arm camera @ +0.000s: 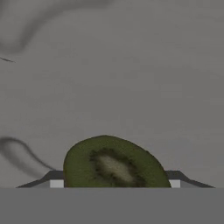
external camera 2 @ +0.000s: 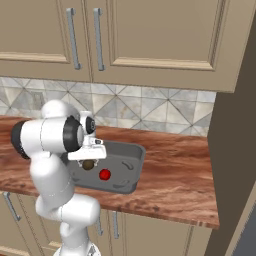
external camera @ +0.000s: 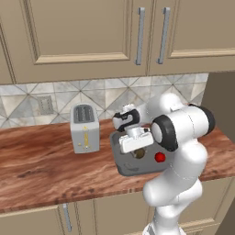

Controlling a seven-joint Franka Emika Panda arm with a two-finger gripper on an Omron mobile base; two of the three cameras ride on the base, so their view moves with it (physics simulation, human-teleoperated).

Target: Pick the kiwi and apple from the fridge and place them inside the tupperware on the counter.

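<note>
The dark grey tupperware [external camera: 123,168] [external camera 2: 134,154] sits on the wood-grain counter [external camera: 36,170] [external camera 2: 175,170]. Inside it lies the red apple [external camera: 159,157] [external camera 2: 104,174]. My gripper [external camera: 138,150] [external camera 2: 88,161] [arm camera: 116,183] points down into the tray just left of the apple, shut on the kiwi [external camera: 139,154] [external camera 2: 88,164] [arm camera: 114,164]. In the hand view the kiwi shows green flesh between the two fingertips [arm camera: 54,183], low over the tray's grey floor. Whether it touches the floor I cannot tell. The fridge is out of view.
A silver toaster [external camera: 85,128] stands on the counter left of the tray. Beige wall cabinets [external camera: 82,32] hang above a tiled backsplash [external camera 2: 150,112]. A tall dark panel [external camera 2: 232,140] closes the counter's right end.
</note>
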